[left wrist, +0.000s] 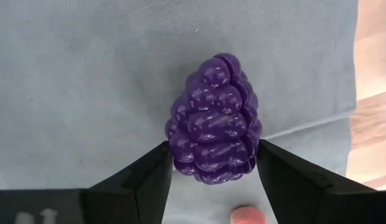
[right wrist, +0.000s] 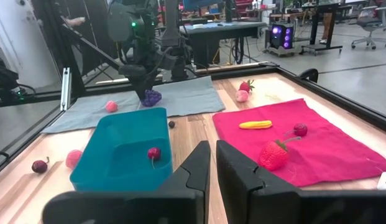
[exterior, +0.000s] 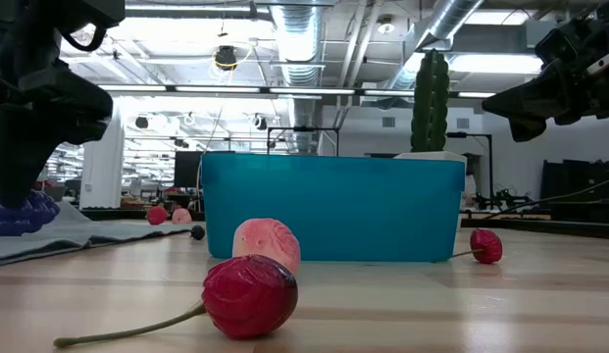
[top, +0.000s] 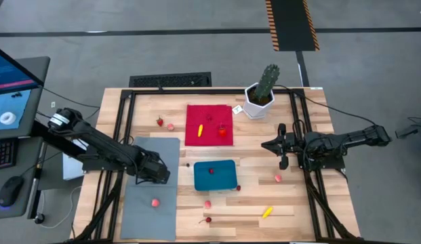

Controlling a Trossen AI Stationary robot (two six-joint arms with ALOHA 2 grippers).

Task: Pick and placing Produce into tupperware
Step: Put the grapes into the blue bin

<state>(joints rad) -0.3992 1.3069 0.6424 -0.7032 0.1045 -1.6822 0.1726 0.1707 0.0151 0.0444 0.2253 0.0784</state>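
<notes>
My left gripper (left wrist: 214,171) stands at the right edge of the grey mat (top: 149,203), left of the teal tupperware (top: 215,175), and is part open around a dark purple cluster (left wrist: 214,121). My right gripper (right wrist: 211,165) is shut and empty. It hovers over bare wood right of the red cloth (top: 209,124). One cherry (top: 211,171) lies inside the tupperware. A yellow piece (top: 200,129) and a strawberry (top: 223,133) lie on the red cloth. More produce is scattered on the table: a pink piece (top: 207,204), a cherry (top: 208,219), a yellow piece (top: 267,212). My left gripper is open around the purple cluster's broad end (left wrist: 180,155), one finger (left wrist: 158,171) at each flank. The fingers come from above, pointing down, across its length. The cluster's narrow end points away from the fingers. It sits low at the mat; whether it is lifted clear I cannot tell.
A green cactus in a white pot (top: 259,95) stands at the far edge, right of the red cloth. A pink piece (top: 155,202) lies on the grey mat, another (top: 277,178) on wood below my right gripper. A black frame rims the table.
</notes>
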